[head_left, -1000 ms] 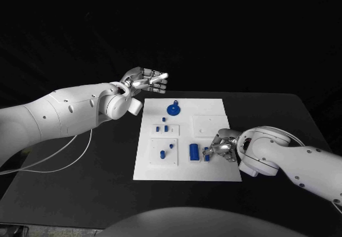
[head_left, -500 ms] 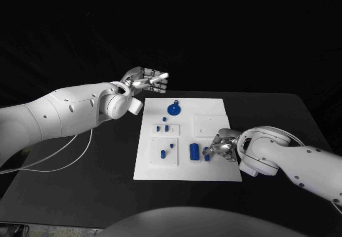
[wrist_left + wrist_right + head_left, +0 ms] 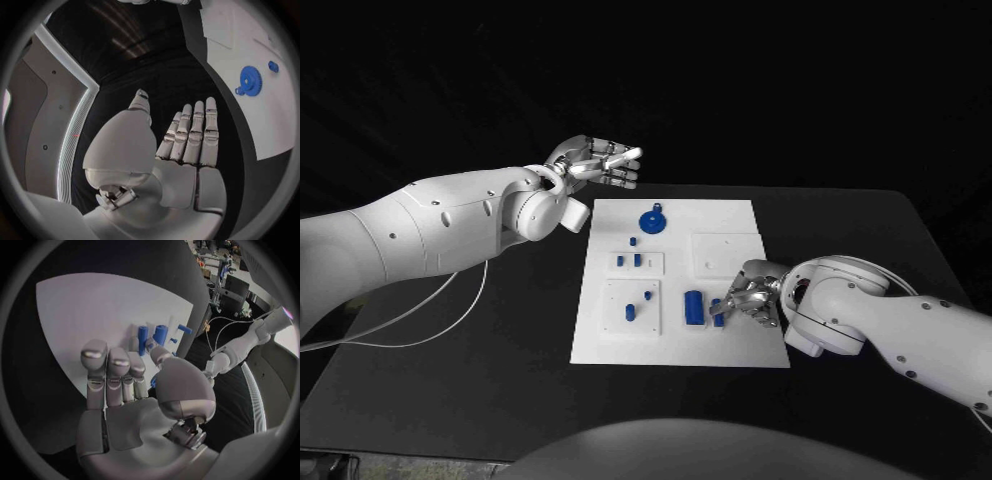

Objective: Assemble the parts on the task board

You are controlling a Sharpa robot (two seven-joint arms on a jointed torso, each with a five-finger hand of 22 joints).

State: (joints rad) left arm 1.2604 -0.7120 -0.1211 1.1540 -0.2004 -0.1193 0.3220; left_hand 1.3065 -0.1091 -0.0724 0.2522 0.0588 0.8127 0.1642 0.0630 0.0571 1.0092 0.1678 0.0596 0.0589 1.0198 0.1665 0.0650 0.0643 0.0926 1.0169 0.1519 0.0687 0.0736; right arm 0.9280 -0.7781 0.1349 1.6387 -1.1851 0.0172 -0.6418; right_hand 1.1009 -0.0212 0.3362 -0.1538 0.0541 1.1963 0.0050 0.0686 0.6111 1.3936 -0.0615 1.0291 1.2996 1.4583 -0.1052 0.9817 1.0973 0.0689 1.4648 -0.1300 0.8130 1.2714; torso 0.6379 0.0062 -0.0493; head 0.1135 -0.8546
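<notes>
Seemingly the step in hand is the setting down of a peg at the near right of the white board (image 3: 678,345), which lies in the middle of the black desk (image 3: 473,370). The right hand (image 3: 750,296) sits low over the board's edge at about four o'clock from the board's centre, touching or almost touching a small blue peg (image 3: 718,312) just beside a taller blue block (image 3: 692,307). In the right wrist view the fingers (image 3: 107,371) are bent and close together, with the thumb bent across toward the blue pieces (image 3: 155,335); whether anything is pinched I cannot tell.

The left hand (image 3: 596,163) hangs off the board at about eleven o'clock, above the far left corner, empty, its fingers (image 3: 195,131) straight and side by side with the thumb held apart. The blue gear (image 3: 652,220) lies on the far part of the board at twelve o'clock, and two small pegs (image 3: 630,260) stand in a raised plate left of centre.

By my judgement, the next move calls for the right hand to open and leave the peg where it stands.

Hard to make out: the contact between thumb and peg, which the hand itself covers from above; the sockets on the plain raised plate (image 3: 727,252) at two o'clock; and the shape of the small pieces on the near left plate (image 3: 629,310).
</notes>
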